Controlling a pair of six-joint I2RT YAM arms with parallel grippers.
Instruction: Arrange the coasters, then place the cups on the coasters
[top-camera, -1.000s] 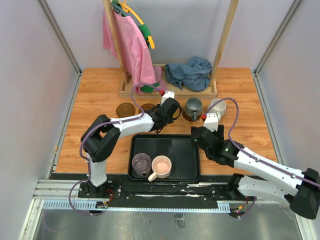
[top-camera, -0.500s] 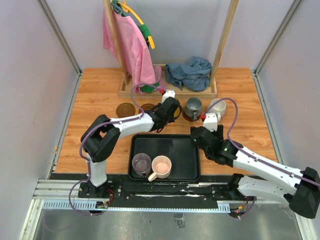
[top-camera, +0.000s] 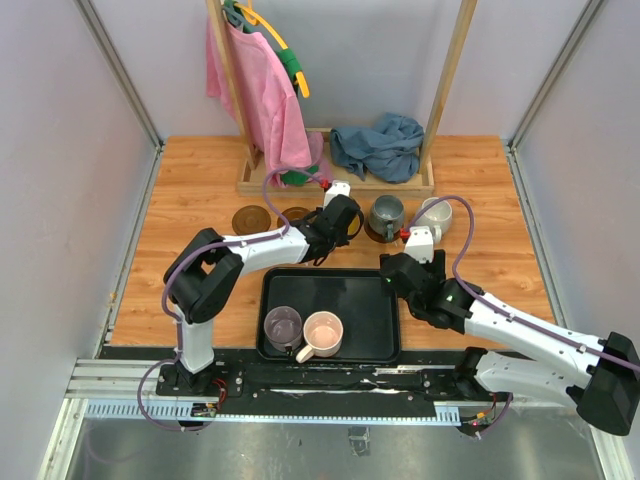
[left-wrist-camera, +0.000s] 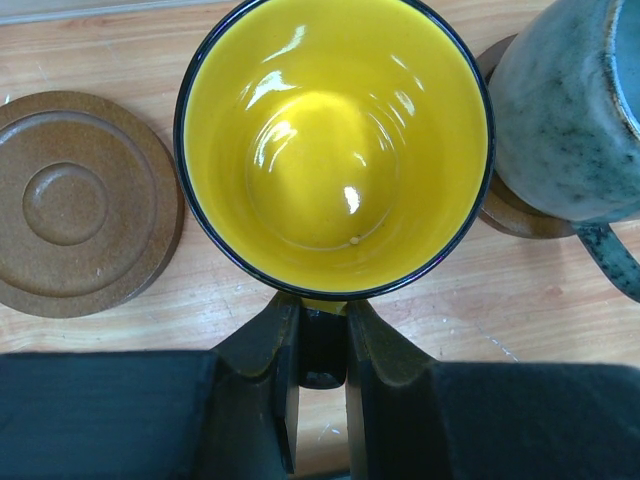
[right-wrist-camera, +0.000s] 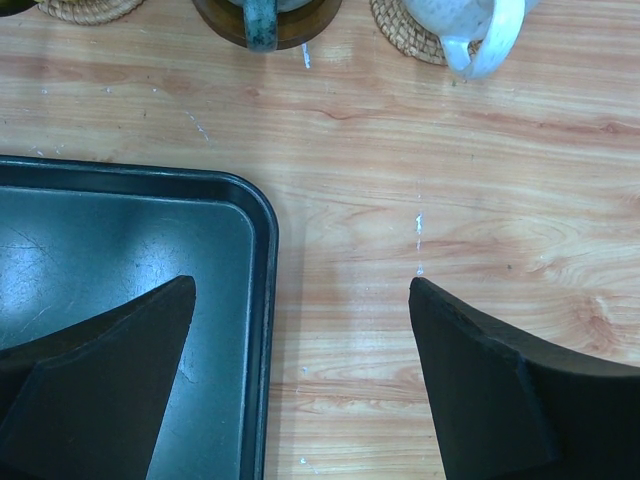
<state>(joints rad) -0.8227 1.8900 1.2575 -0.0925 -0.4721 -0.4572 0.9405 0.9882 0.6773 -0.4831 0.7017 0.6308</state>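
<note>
My left gripper (left-wrist-camera: 322, 310) is shut on the handle of the yellow cup (left-wrist-camera: 335, 150), which stands upright over the wood. What lies under it is hidden. A dark brown coaster (left-wrist-camera: 75, 205) lies bare to its left. To its right, the grey cup (left-wrist-camera: 565, 110) sits on another dark coaster (left-wrist-camera: 510, 210). The white cup (top-camera: 435, 214) sits on a tan coaster (right-wrist-camera: 400, 30). The purple cup (top-camera: 283, 325) and pink cup (top-camera: 322, 333) stand in the black tray (top-camera: 365, 300). My right gripper (right-wrist-camera: 300, 300) hangs open over the tray's right rim, holding nothing.
A second bare brown coaster (top-camera: 252, 219) lies at the far left of the row. Another tan coaster's edge (right-wrist-camera: 90, 10) shows left of the grey cup. A wooden rack (top-camera: 340, 180) with a pink cloth (top-camera: 260, 95) and blue cloth (top-camera: 380, 145) stands behind the row.
</note>
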